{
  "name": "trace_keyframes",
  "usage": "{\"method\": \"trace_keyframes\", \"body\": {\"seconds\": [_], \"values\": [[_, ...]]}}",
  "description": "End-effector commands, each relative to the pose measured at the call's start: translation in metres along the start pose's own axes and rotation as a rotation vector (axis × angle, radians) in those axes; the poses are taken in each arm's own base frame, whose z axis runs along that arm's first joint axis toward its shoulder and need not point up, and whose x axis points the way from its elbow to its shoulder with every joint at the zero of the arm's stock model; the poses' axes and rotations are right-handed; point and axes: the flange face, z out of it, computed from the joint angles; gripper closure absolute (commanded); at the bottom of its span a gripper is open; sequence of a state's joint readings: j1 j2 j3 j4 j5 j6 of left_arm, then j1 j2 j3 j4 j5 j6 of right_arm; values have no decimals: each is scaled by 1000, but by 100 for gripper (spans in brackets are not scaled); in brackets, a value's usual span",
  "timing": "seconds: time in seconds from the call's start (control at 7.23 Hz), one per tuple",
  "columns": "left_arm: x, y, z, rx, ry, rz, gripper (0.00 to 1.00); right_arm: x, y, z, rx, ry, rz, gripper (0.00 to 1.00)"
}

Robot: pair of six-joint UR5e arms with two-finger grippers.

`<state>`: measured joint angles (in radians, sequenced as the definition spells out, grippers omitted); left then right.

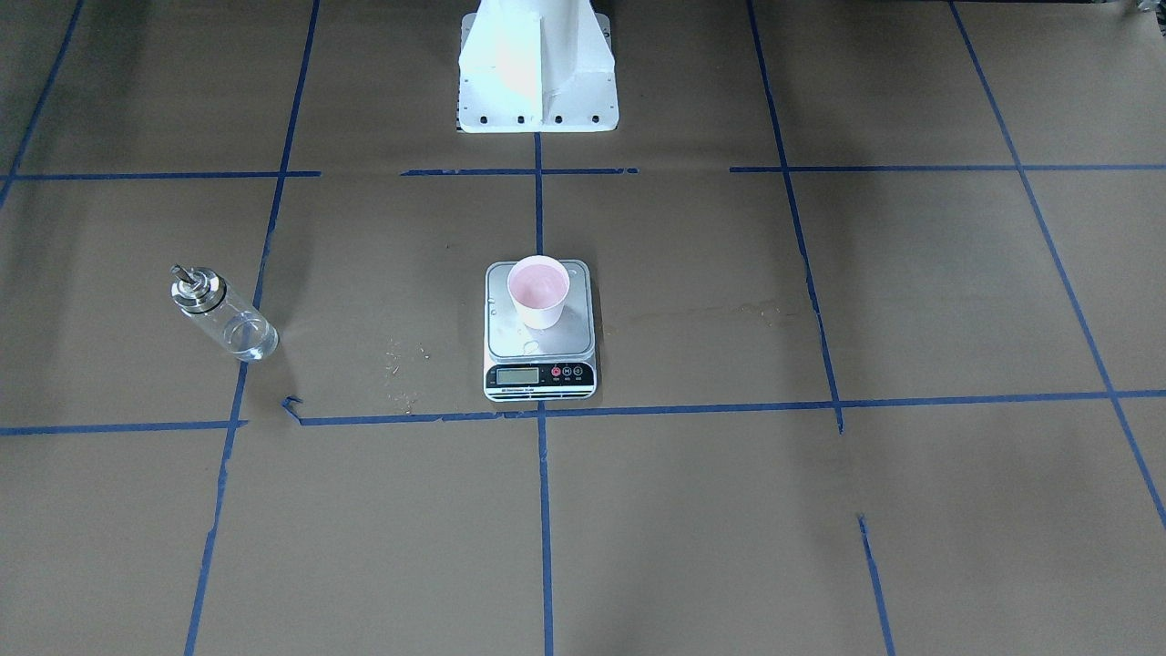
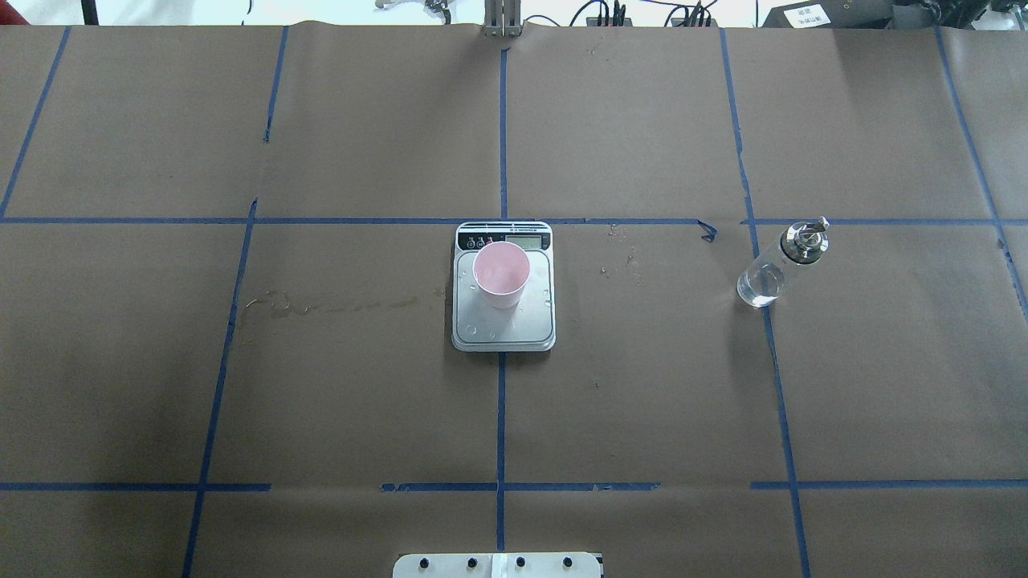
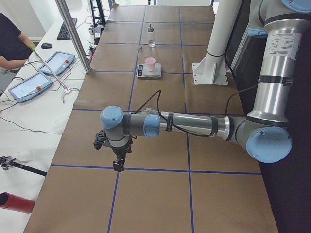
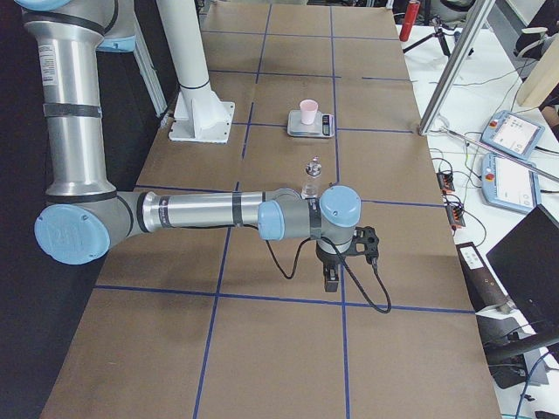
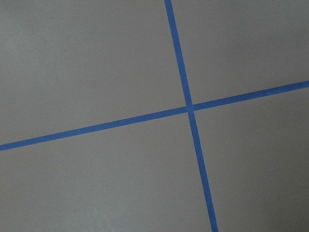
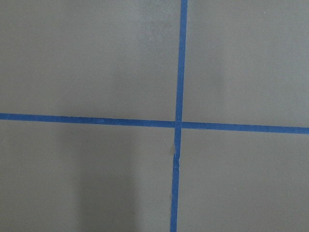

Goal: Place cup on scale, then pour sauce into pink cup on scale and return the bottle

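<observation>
Looking across the brown-papered table [image 2: 361, 385], I have both arms raised at its two ends, well apart from everything in the middle. The left arm [image 3: 189, 124] is stretched out over a crossing of blue tape lines [image 2: 501, 417] at its end, and the right arm [image 4: 201, 211] does the same at the other. The scale [image 2: 503, 325] sits at the centre of the table, display side away from the robot's base. The bottle [image 2: 773, 269] stands upright on the paper on the robot's right side, well apart from the scale, its long axis vertical and the silver spout on top. The cup [image 2: 501, 275] stands upright on the scale's platform, toward the display end, mouth up. I can't tell from here whether it holds anything.

The relation that matters is bottle to right gripper [image 4: 331, 281]. From the right end view the bottle lies just past that wrist, between it and the scale, so I judge the right arm the nearer one by far. The left gripper [image 3: 118, 165] is at the far end, beyond the scale. Both grippers point down at the paper. Neither wrist view shows its own fingers, so I cannot tell how wide either pair stands
</observation>
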<state>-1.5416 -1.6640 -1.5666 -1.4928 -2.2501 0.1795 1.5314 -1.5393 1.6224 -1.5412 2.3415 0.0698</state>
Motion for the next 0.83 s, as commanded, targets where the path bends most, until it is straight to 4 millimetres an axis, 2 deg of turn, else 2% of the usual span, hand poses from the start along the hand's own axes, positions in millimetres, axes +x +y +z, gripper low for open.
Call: {"method": "trace_keyframes", "body": {"seconds": [0.0,0.69], "values": [[-1,2,2,-5,3,-6,0,-1,-1,-1,2,-1,-2,0],[8,1,3,5,96,-114,0,-3,-4,-3,8,0,-8,0]]}}
